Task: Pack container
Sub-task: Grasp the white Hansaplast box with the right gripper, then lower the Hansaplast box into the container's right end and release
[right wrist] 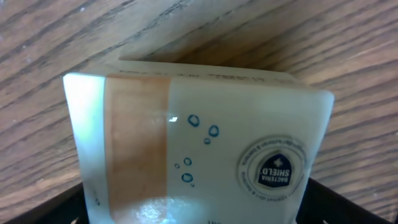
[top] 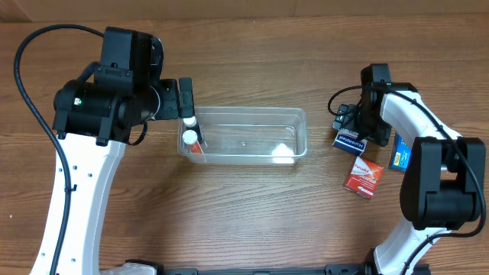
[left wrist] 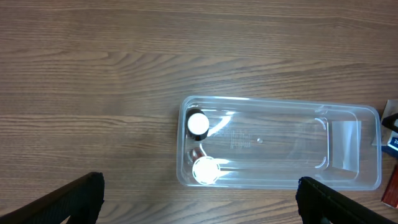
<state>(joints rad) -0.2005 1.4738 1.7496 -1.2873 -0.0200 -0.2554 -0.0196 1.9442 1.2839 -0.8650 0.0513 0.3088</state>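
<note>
The clear container (top: 294,122) lies in the middle of the table. Two white-capped bottles (top: 189,121) (top: 189,138) stand in its left end. In the left wrist view the container (left wrist: 280,146) shows with both bottle caps (left wrist: 198,124) (left wrist: 205,170). My left gripper (top: 186,101) hangs above the container's left end, open wide and empty (left wrist: 200,208). My right gripper (top: 354,124) is to the right of the container, starting to close around a white soap box (top: 350,140). The box (right wrist: 199,149) fills the right wrist view between the fingers (right wrist: 199,208).
A red box (top: 364,176) and a blue box (top: 399,153) lie on the wooden table right of the container, near the right arm. The red box's edge shows at the far right of the left wrist view (left wrist: 392,190).
</note>
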